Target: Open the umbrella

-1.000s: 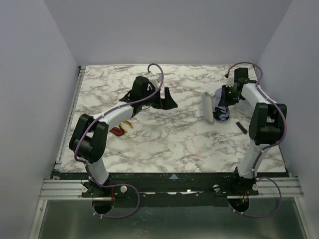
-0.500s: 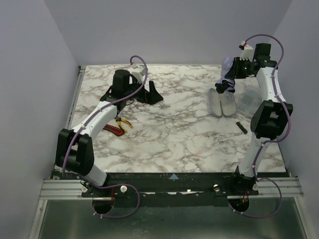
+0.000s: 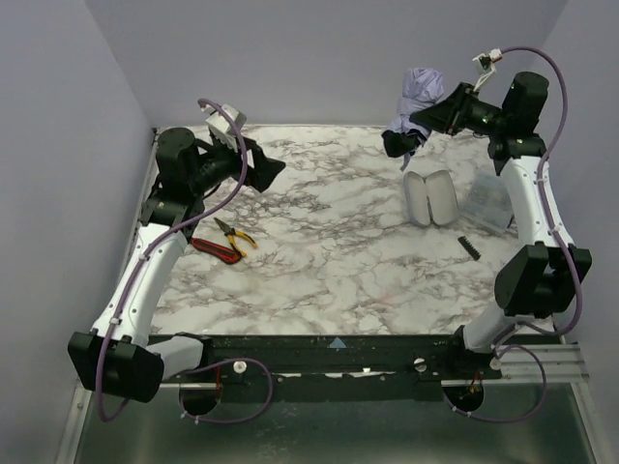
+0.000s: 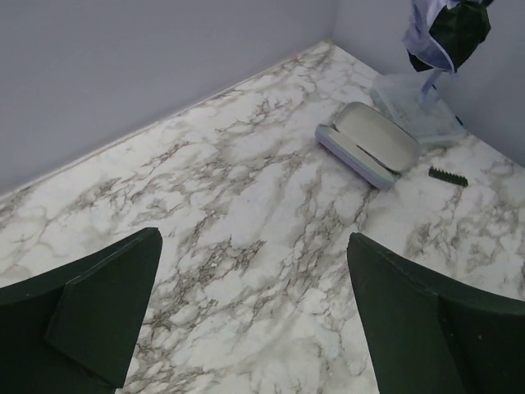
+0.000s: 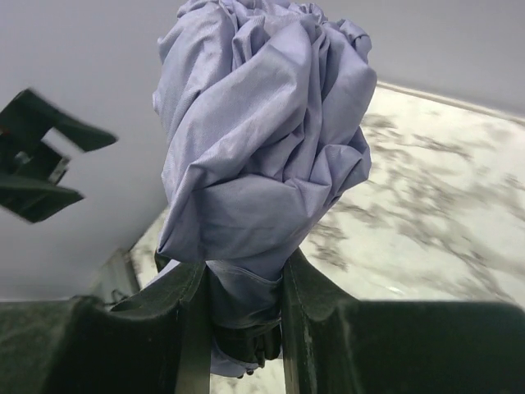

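1. So far, I am only holding the umbrella (image 5: pixel 262 148), still folded, high above the tabletop's (image 3: pixel 329 261) far right corner.
2. My right fingers (image 5: pixel 316 320) are pinching its lower end; my left fingers (image 4: pixel 98 320) are hanging spread, empty.
3. Opening it is remaining entirely.
4. A second ago it was lying down at the tabletop, and my left arm was reaching mid-table.

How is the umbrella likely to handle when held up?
Probably floppy: the umbrella fabric bunches in loose folds above the right gripper. Likely light, since one pinch holds it aloft. The smooth cloth might slip between the jaws.
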You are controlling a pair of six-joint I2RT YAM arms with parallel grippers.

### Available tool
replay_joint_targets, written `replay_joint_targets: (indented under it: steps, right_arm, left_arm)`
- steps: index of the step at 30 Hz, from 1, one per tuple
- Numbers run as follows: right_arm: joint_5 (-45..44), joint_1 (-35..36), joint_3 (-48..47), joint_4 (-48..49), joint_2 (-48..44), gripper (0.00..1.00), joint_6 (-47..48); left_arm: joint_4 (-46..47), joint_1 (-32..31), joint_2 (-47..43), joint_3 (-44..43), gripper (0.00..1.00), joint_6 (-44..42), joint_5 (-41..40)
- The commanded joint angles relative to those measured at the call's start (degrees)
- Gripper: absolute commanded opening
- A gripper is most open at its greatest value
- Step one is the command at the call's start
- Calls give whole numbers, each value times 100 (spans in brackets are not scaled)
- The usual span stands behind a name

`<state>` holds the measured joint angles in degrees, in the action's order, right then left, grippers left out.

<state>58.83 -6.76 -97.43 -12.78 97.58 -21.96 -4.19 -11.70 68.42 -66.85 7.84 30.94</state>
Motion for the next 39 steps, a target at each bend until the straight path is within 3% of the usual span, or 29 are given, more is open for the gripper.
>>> replay_joint_targets:
  steps: [1, 5, 11, 14, 16, 18, 21, 24, 27, 31, 36, 39]
  right_arm:
    - [1048, 544, 838, 2698, -740, 0, -1762]
    - [1148, 1187, 1282, 2741, -1241, 0, -1421]
    - [1167, 1929, 1783, 2597, -1713, 0, -1182]
    - [1051, 2185, 1874, 2542, -1799, 0, -1192]
    - [928, 2328, 1915, 2560, -1844, 0, -1247]
    - [743, 2439, 2028, 2885, -1903, 0, -1540]
    - [389, 2493, 2052, 3286, -1900, 0, -2120]
    - [-62, 2495, 1762, 2960, -1827, 0, -2159]
    - [-476, 2492, 1466, 2602, -1707, 0, -2312]
    - [-808, 2495, 1373, 2403, -1655, 0, -2456]
    - [-963, 2496, 1387, 2266, -1630, 0, -2690]
    - [-1009, 2496, 1422, 2256, -1670, 0, -2751]
  left_arm:
    - [-1031, 10, 10, -800, 99, -635, 1501]
    - [-413, -76, -202, -664, 97, 98, 2322]
    - [162, -444, -277, -566, 79, 1028, 2468]
    - [388, -677, -301, -373, 76, 1330, 2387]
    - [347, -871, -335, -268, 77, 1288, 2307]
    - [365, -1068, -394, -79, 86, 1260, 2174]
    - [946, -1256, -599, 497, 91, 1376, 2009]
    - [1757, -1285, -809, 1291, 91, 1562, 1842]
    - [1907, -1426, -891, 1672, 88, 1353, 1418]
    - [2380, -1676, -751, 1832, 88, 1549, 1134]
    - [2752, -1958, -389, 1654, 97, 1871, 594]
    - [2900, -2095, -190, 1439, 94, 1889, 534]
